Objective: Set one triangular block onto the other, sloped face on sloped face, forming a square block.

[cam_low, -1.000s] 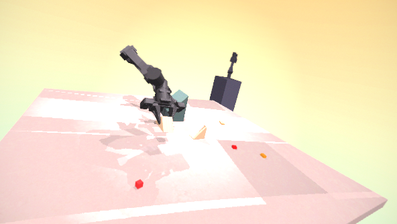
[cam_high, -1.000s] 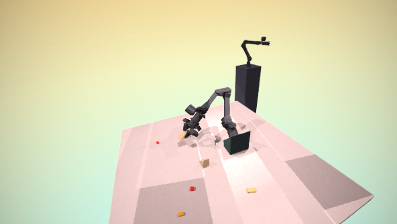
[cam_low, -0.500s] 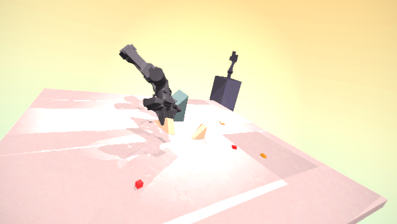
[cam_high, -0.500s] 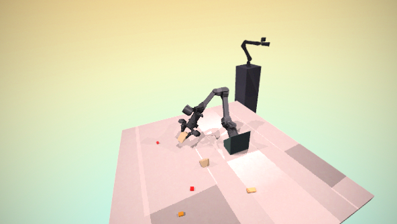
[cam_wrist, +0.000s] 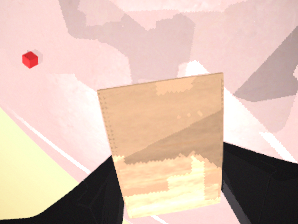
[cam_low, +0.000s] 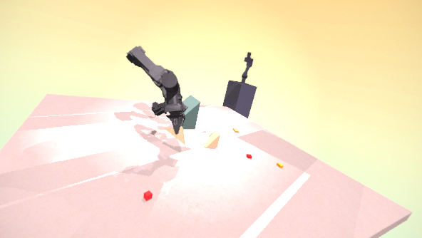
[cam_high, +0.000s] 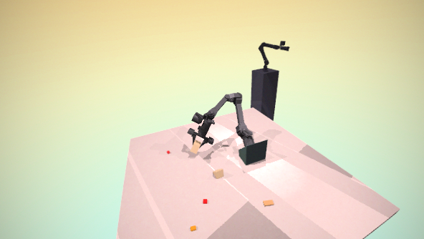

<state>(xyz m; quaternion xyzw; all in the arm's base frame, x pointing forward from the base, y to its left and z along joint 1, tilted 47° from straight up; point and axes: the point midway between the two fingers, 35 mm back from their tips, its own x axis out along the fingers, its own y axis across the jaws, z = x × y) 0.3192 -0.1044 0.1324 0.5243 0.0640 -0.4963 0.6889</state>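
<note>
While my black parallel-jaw gripper [cam_high: 201, 144] [cam_low: 177, 132] [cam_wrist: 162, 149] clamps one tan triangular block [cam_high: 195, 147] [cam_low: 179, 135] [cam_wrist: 162, 145]:
The other tan triangular block [cam_high: 218, 174] [cam_low: 213, 140] rests apart.

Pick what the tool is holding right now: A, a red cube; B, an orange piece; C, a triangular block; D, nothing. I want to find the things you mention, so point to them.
C: the triangular block [cam_high: 195, 147] [cam_low: 180, 135] [cam_wrist: 167, 135] sits between the fingers of the tool [cam_high: 201, 144] [cam_low: 177, 132] [cam_wrist: 162, 149].
</note>
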